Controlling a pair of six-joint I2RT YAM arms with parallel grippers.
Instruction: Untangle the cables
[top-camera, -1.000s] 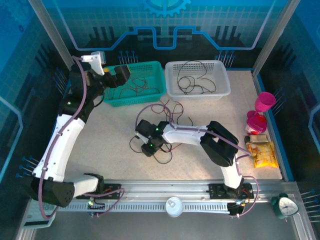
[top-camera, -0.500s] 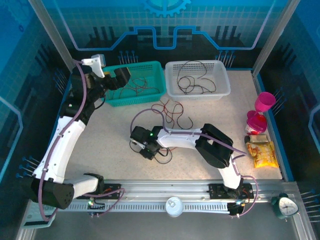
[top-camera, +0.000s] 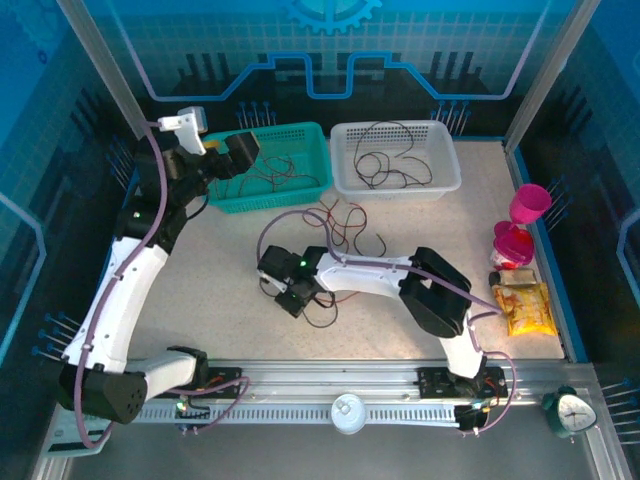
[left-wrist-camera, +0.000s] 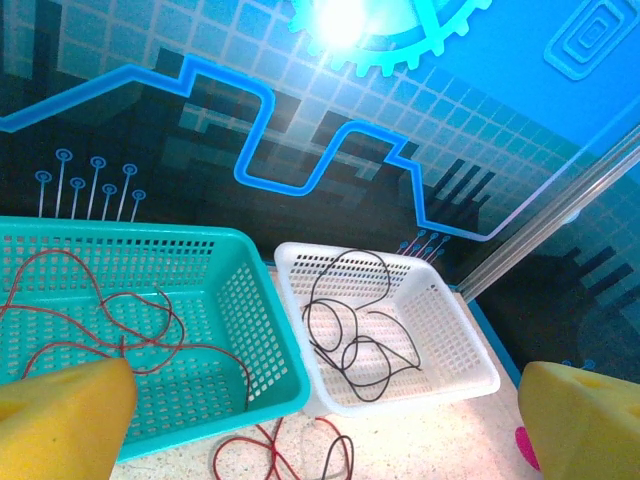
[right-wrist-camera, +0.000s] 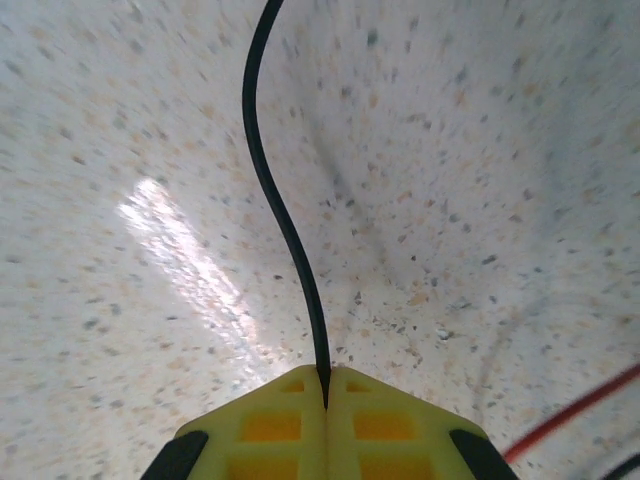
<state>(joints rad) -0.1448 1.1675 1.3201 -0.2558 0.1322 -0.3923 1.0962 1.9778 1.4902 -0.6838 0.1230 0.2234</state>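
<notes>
**Operator:** What does the right pincer hold, and where?

**Instructor:** Right wrist view: your right gripper (right-wrist-camera: 325, 385), its yellow fingertips pressed together, pinches one thin black cable (right-wrist-camera: 285, 230) just above the speckled white tabletop (right-wrist-camera: 450, 150). A thin red cable (right-wrist-camera: 570, 412) passes beside the tips, outside the grip. Overhead view: that gripper sits low on the near side of the loose tangle of red and black cables (top-camera: 338, 222) in mid-table.

**Operator:** How do I pull it well?

**Instructor:** The step in hand appears to be drawing that black strand free of the tangle. Lift slowly, then lead it away along its own run. Watch whether red loops rise with it. If they do, pause rather than tighten the knot. The pinch is at the very tips, so a jerk could let the strand slip out.

**Operator:** And the left?

**Instructor:** Your left gripper (top-camera: 242, 150) hangs with its fingers spread wide, holding nothing, over the teal plastic mesh basket (left-wrist-camera: 262, 330), which contains red strands (left-wrist-camera: 170, 322). The white plastic mesh basket (left-wrist-camera: 440, 330) beside it contains black strands (left-wrist-camera: 350, 345), so that is the likely place for the black one.
</notes>
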